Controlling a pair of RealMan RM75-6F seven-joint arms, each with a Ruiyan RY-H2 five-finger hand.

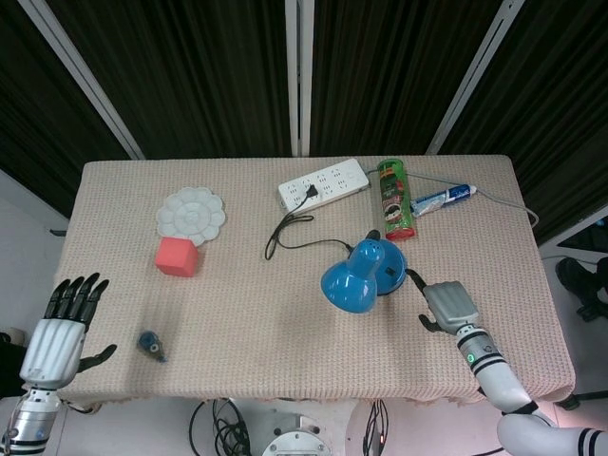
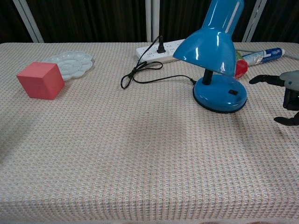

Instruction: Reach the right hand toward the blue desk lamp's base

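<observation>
Blue desk lamp (image 1: pixel 364 275) stands mid-tabletop just beside the right hand (image 1: pixel 446 304), index finger extended, other fingers curled, and empty, near its base (image 2: pixel 220 94) — a hasty push could knock the top-heavy lamp over

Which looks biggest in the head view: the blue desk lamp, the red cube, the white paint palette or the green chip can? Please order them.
1. blue desk lamp
2. white paint palette
3. green chip can, close to the palette in area, so this order is unsure
4. red cube
</observation>
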